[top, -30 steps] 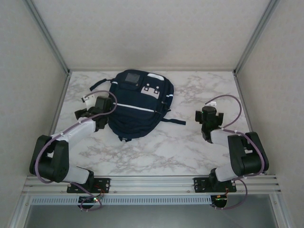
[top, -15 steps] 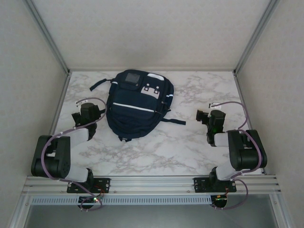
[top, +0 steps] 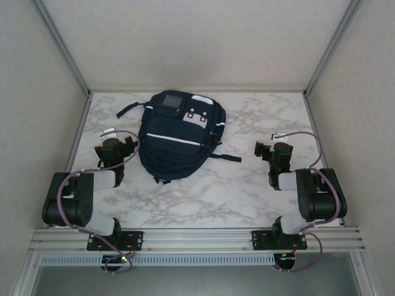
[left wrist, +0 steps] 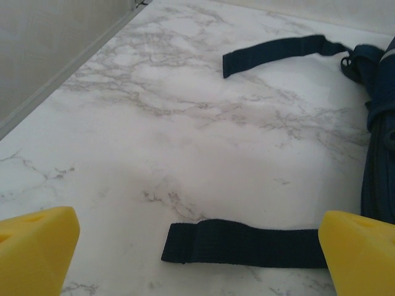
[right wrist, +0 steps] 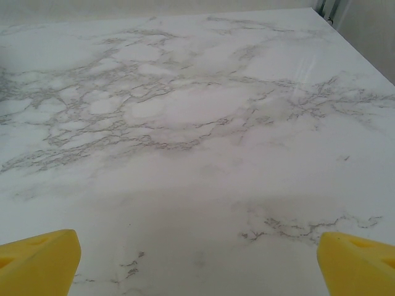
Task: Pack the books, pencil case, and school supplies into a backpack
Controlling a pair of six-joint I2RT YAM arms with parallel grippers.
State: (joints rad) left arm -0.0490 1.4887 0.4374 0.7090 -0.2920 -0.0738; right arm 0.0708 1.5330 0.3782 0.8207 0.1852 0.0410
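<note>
Left gripper [left wrist: 199, 246] and right gripper [right wrist: 197, 253] have pulled back from 1 backpack [top: 179, 135] — both 2 spread wide, empty.

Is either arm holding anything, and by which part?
Nothing is held: the left tool and right tool are both open and empty over the white marble table.

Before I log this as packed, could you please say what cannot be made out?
Inside of the backpack: top view, its fabric hides it.
The backpack, left wrist view: cut off by the right edge.
Text on the white label: top view, too small to read.
</note>
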